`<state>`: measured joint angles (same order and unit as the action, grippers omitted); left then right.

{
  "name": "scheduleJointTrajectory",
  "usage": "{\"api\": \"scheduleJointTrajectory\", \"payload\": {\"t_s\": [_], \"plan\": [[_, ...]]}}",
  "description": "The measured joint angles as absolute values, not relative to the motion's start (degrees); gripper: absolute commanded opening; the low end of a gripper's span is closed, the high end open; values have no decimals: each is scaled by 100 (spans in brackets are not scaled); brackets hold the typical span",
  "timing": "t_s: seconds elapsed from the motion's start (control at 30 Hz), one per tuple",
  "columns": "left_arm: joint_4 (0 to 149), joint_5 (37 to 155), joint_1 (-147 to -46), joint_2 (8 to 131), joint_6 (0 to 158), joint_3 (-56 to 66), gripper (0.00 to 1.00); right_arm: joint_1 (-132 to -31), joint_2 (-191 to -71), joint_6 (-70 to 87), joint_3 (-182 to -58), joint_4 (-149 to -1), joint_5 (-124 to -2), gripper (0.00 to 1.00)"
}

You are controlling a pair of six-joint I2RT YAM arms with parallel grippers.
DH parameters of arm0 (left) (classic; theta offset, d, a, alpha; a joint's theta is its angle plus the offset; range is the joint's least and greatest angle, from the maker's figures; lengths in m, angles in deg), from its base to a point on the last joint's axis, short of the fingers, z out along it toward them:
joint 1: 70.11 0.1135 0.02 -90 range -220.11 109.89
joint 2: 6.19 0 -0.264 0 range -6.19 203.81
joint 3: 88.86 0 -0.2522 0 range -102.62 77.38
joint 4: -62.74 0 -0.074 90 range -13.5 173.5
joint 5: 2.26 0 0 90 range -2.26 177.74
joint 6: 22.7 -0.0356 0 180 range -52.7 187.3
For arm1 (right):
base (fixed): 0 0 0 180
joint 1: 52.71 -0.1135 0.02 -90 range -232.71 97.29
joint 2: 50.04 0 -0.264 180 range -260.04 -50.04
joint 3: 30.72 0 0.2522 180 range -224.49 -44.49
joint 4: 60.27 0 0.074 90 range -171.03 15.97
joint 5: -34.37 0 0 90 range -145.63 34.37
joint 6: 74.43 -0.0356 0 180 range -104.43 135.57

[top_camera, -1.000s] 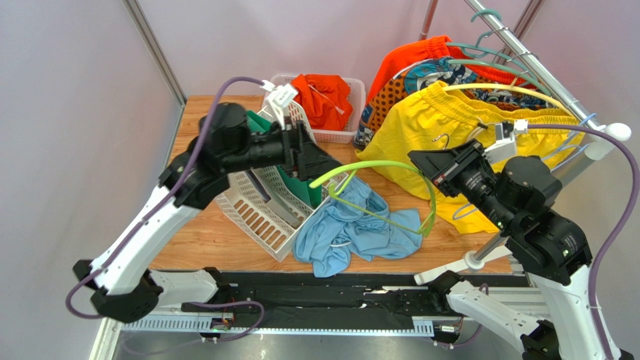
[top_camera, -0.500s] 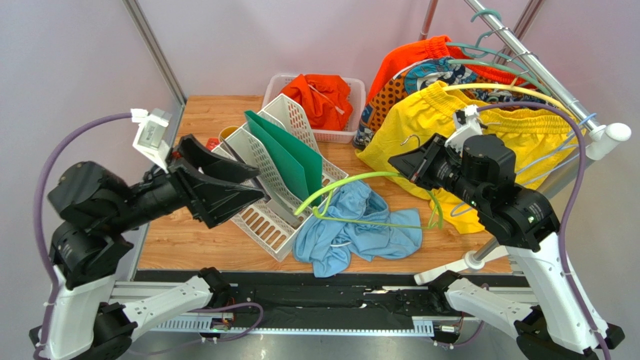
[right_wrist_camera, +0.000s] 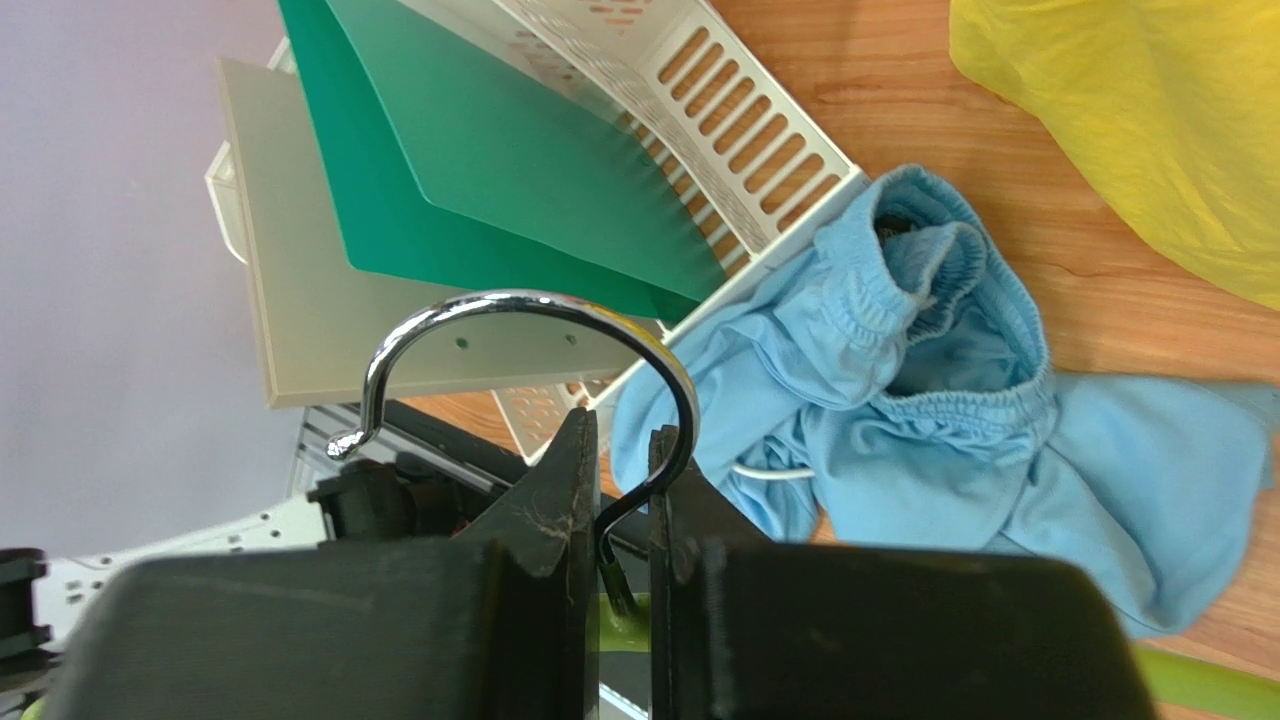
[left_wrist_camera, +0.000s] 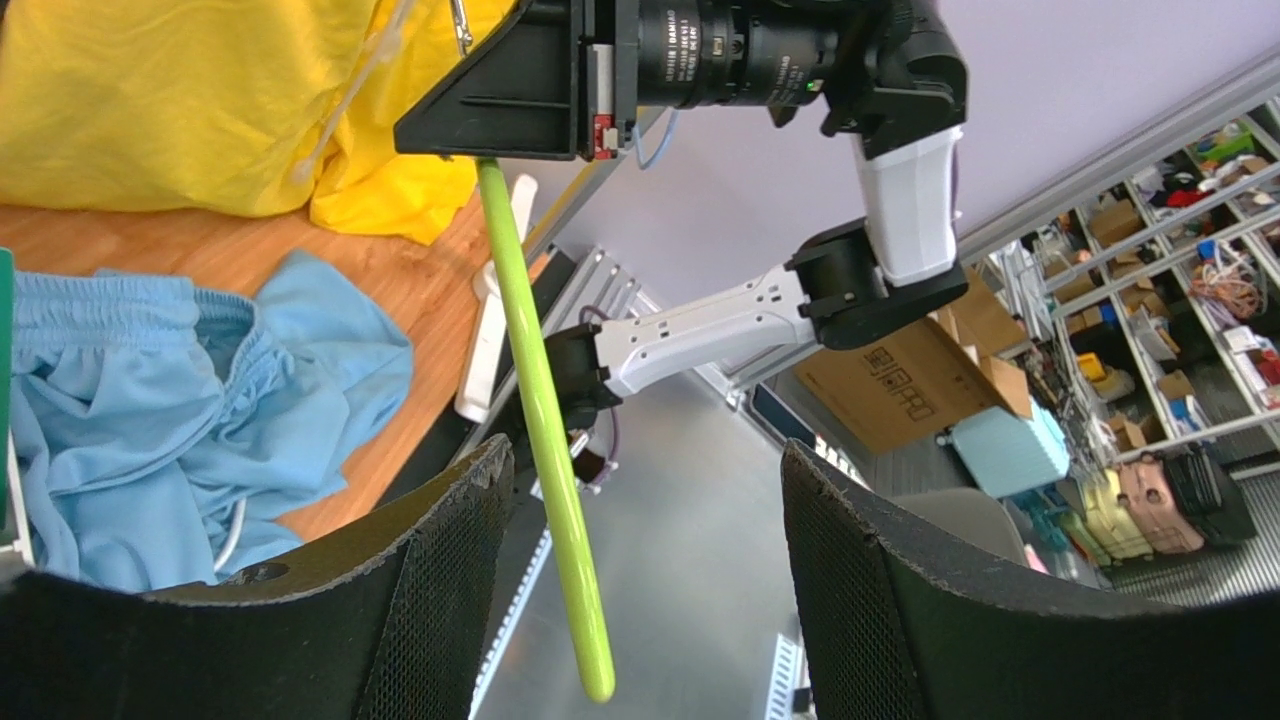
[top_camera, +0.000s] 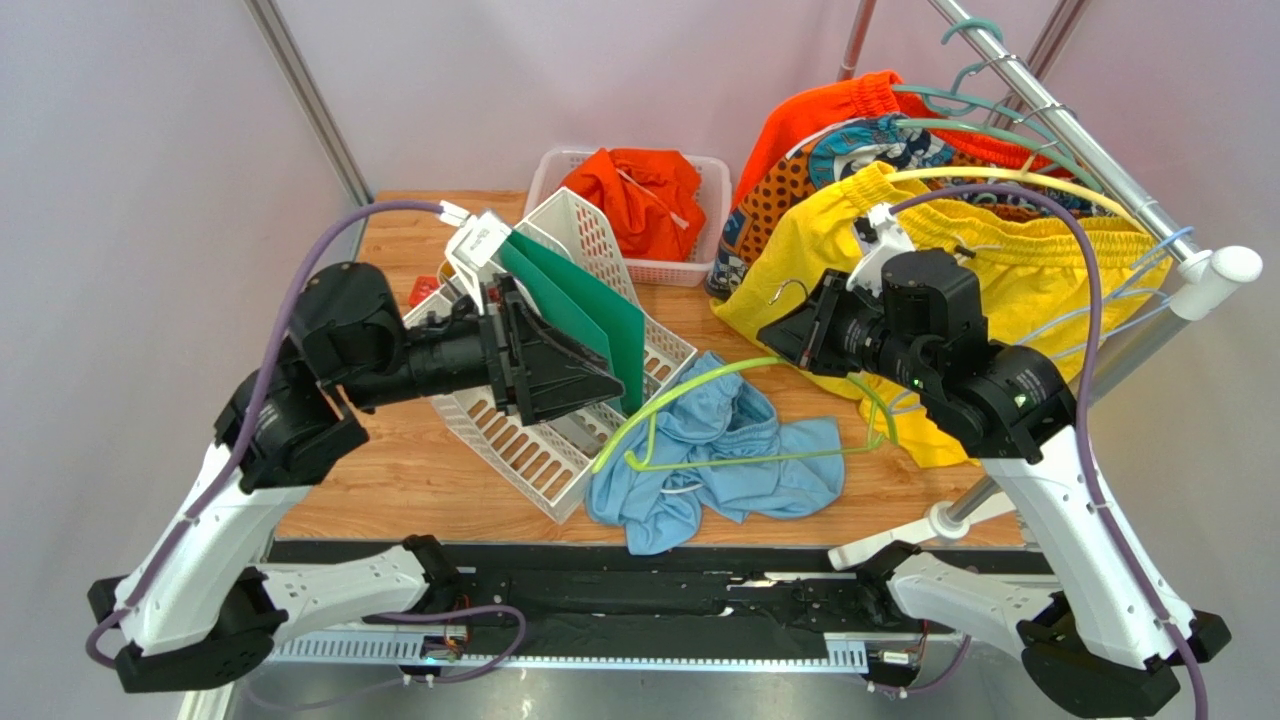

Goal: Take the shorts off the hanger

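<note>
The light blue shorts lie crumpled on the table, off the lime-green hanger that hangs tilted just above them. My right gripper is shut on the neck of the hanger's metal hook, and the blue shorts show below it. My left gripper is open near the hanger's left end. In the left wrist view the green hanger arm runs clear of the jaws of the left gripper, near the left finger and touching neither. Orange shorts lie in the white basket.
A white file rack holding a green folder stands just behind my left gripper. On the right a clothes rail carries a yellow pair, a patterned pair and spare hangers. Its white foot rests at the table's front edge.
My left arm drew back to the left, then swung in again with its open jaws still short of the hanger's left end. The right gripper carried the hanger left, and the hanger now tilts lower.
</note>
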<state>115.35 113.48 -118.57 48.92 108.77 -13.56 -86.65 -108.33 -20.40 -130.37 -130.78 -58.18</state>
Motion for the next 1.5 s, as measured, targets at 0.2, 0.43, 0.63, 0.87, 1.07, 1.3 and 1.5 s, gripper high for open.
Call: {"api": "scheduleJointTrajectory", "payload": {"t_s": [0.2, 0.43, 0.63, 0.87, 1.07, 1.3, 1.5], "plan": [[11590, 11127, -12085, 5242, 10729, -1505, 72, -8665, -10929, -1727, -13112, -13336, -5801, 0], [11802, 11007, -12185, 5375, 10471, -1867, 73, -8665, -10929, -1583, -13166, -13384, -5693, 0], [12051, 10935, -12622, 5749, 10276, -2099, 72, -8665, -10927, -1609, -13258, -13380, -5296, 0], [12811, 10520, -12998, 6291, 9922, -2473, 71, -8665, -10909, -1695, -13365, -13323, -5049, 0], [13246, 10128, -13046, 6206, 9802, -2434, 71, -8665, -10809, -1762, -13363, -13286, -4939, 0], [13294, 10131, -13049, 5828, 9844, -2080, 60, -8665, -10656, -1957, -13262, -13187, -4911, 0], [13209, 10120, -13051, 5696, 9931, -1780, 53, -8665, -10649, -2143, -13171, -13144, -4922, 0]]}}
